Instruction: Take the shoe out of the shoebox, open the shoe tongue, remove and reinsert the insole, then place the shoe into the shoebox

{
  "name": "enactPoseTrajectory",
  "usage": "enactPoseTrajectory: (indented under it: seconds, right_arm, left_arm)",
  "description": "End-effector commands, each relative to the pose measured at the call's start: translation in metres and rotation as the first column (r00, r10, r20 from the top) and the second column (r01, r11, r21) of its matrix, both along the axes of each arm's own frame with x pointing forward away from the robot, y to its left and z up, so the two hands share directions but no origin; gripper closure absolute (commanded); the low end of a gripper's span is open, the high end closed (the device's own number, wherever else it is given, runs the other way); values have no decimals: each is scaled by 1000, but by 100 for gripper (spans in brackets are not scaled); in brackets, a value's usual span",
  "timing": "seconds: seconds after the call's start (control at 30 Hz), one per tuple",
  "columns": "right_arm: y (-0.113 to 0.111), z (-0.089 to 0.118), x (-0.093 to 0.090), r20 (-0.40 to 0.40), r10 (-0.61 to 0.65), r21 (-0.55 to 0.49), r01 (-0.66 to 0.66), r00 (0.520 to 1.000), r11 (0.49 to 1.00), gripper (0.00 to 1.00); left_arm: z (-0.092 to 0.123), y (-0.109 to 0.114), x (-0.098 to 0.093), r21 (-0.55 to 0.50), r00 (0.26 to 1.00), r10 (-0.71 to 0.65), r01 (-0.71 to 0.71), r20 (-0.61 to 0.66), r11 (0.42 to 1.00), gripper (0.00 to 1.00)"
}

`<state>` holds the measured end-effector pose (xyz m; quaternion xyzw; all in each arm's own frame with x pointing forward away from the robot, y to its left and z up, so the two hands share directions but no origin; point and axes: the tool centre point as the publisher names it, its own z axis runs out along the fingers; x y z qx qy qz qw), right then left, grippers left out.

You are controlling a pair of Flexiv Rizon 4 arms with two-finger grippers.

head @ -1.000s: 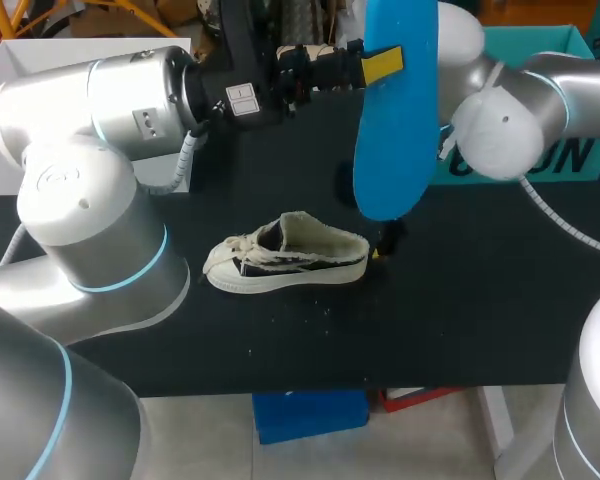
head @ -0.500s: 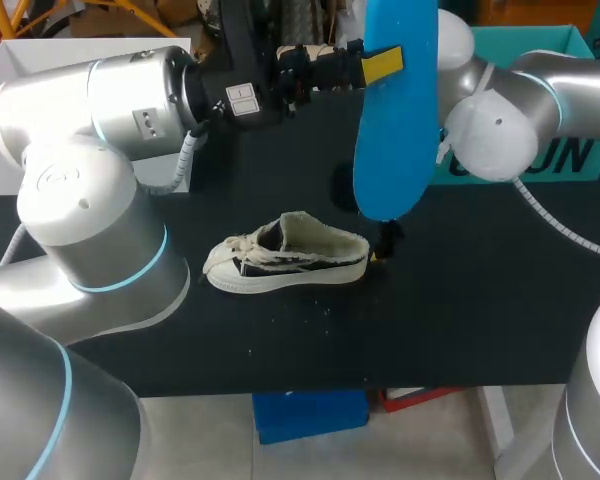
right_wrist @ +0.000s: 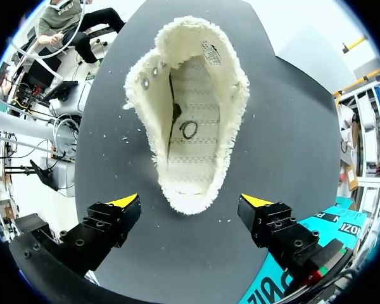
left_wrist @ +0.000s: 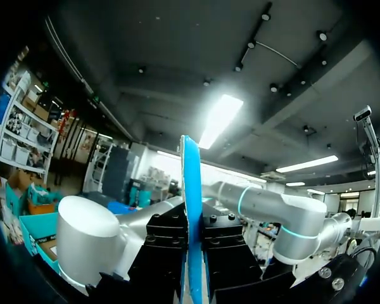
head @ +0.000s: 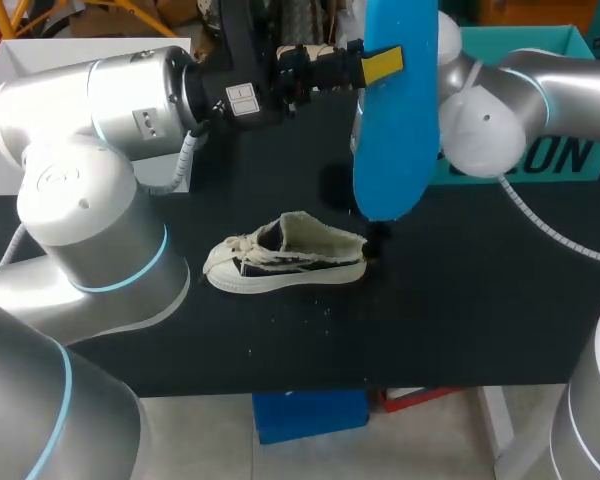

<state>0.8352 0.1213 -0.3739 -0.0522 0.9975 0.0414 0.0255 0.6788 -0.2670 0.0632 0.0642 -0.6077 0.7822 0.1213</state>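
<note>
1. Firmly pinched a blue insole in the left gripper, one blocky black finger pressed against each flat face. Held it on edge, rising straight ahead of those fingers: a thin, smooth blade seen side-on, a long oval with rounded ends seen from the head view.
2. Found the right gripper released and spread wide, its yellow wedge tips capping squared black fingers, with nothing gripped between them.
3. Found the shoe standing on its sole just ahead of that gripper, heel end lying between the two tips with a gap on either side, toe pointing away. Noted a low cream sneaker with a fuzzy, frayed collar, small round eyelets along one edge of the opening, and a pale ribbed floor inside marked with a black ring. From the head view, noted darker side panels, a white rubbery sole and loose laces at the toe.
4. Noted under both a matte black table, dusted with pale flecks beside the shoe.
5. Found the shoebox, teal card with dark lettering, behind the right gripper, apart from the shoe.
</note>
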Motion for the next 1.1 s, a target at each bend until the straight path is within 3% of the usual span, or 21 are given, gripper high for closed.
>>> enactPoseTrajectory:
  seconds: [0.03, 0.57, 0.67, 0.87, 1.1]
  right_arm:
    - [10, -6, -2, -4, 1, -11, -1, 1000, 1000, 0]
    - [30, -8, -9, -16, 16, 8, -16, 1000, 1000, 0]
    - [31, -6, -8, -42, -3, 121, 8, 999, 993, 0]
    - [28, -3, -8, -52, 12, 225, 0, 999, 974, 0]
    - [28, 0, -8, -41, 72, 391, -50, 997, 919, 0]
  left_arm:
    - [1, -2, 0, 2, 1000, 3, -3, -1, 1000, 100]
    - [1, -2, 0, 2, 1000, 3, -3, -1, 1000, 100]
    - [1, -2, 0, 2, 1000, 3, -3, -1, 1000, 100]
    - [1, -2, 0, 2, 1000, 3, -3, -1, 1000, 100]
    - [1, -2, 0, 2, 1000, 3, -3, -1, 1000, 100]
